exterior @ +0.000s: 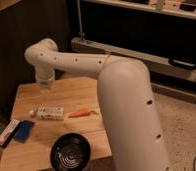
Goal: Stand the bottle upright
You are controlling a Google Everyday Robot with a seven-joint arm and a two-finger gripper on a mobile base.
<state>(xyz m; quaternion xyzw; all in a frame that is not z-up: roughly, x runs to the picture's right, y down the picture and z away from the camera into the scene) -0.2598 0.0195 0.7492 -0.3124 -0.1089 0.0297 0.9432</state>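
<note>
Nearest the camera, a round black bowl (pixel 70 152) with a ribbed inside is seen at the front edge of the wooden table (pixel 78 95). The right half of the view is filled by the thick white body of the robot arm (pixel 126 115), by which the right side of the table is hidden. At the table's left front edge a flat white-and-red box (pixel 7 132) is laid at a slant, and a blue flat object (pixel 23 131) is placed just beside it on its right, the two touching or nearly so. Farther in, near the middle of the table, the bottle (pixel 48 113) is found lying on its side, its white cap turned to the left and its pale label turned upward; it is not held and nothing is resting on it. Just to its right, apart from it, a small orange carrot (pixel 81 113) is laid along the same line. Behind and above the bottle, the gripper (pixel 45 88) is hung from the bent wrist, pointed downward and well clear of the tabletop, somewhat to the left of the bottle's middle; it is released, with nothing grasped. Beyond the table, dark panels and a low shelf unit with a pale ledge (pixel 141 55) are seen, and a speckled floor (pixel 183 125) is shown at the right.
</note>
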